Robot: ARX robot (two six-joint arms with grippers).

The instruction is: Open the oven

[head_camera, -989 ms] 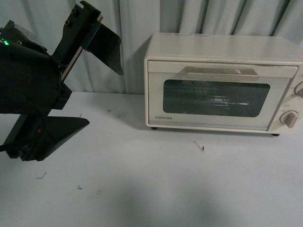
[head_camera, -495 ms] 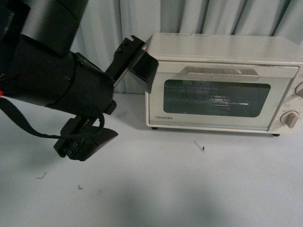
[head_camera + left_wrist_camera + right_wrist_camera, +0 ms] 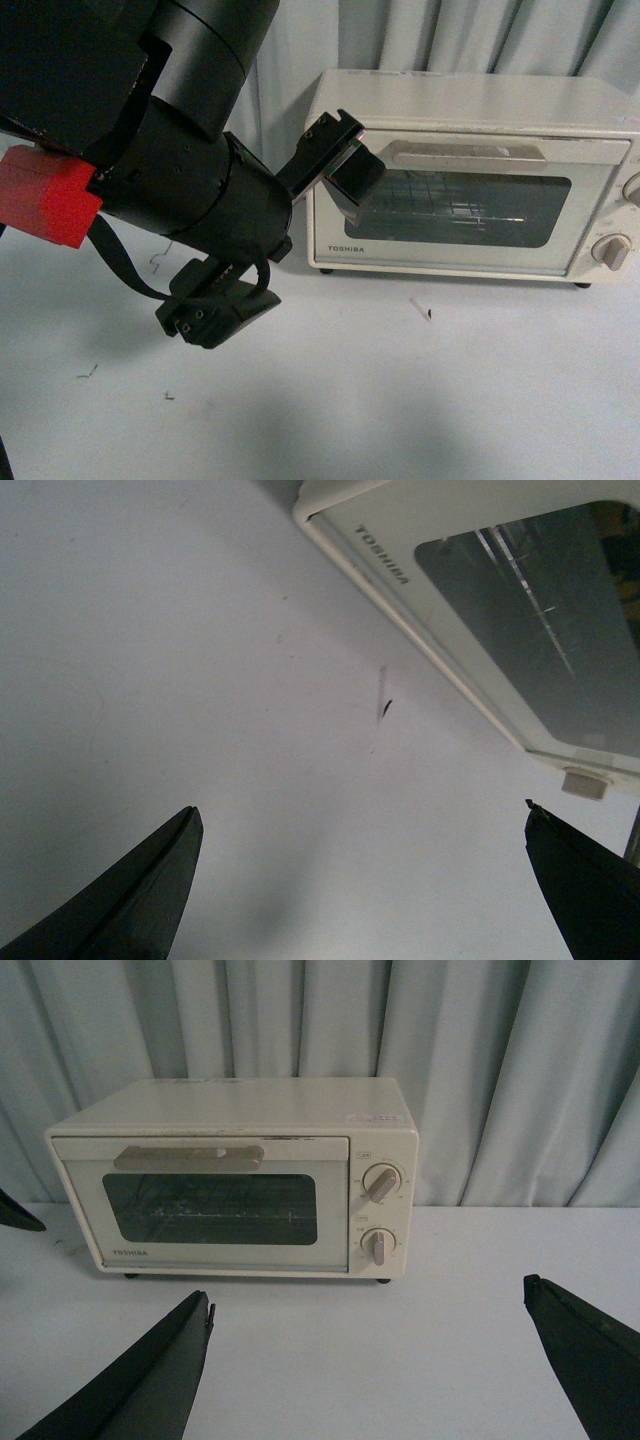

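Note:
The cream-white Toshiba oven [image 3: 470, 100] stands at the back right of the table with its glass door shut and its silver bar handle [image 3: 468, 153] across the top. My left gripper [image 3: 312, 255] is open at the oven's left front corner, its upper finger [image 3: 352, 178] in front of the door's top left, just left of the handle. The left wrist view shows the left gripper [image 3: 361, 808] open over bare table, with the oven [image 3: 400, 540] beyond. My right gripper [image 3: 366, 1288] is open, well back from the oven [image 3: 230, 1100], with nothing between its fingers.
Two round knobs [image 3: 381, 1184] sit on the oven's right side. Grey curtains [image 3: 290, 40] hang close behind the oven. The white table [image 3: 420, 400] carries a few small dark scraps [image 3: 428, 314] in front of the oven.
My left arm has swung right and toward the oven, its upper finger going from beside the curtain to the door's top left corner. The oven door has stayed shut.

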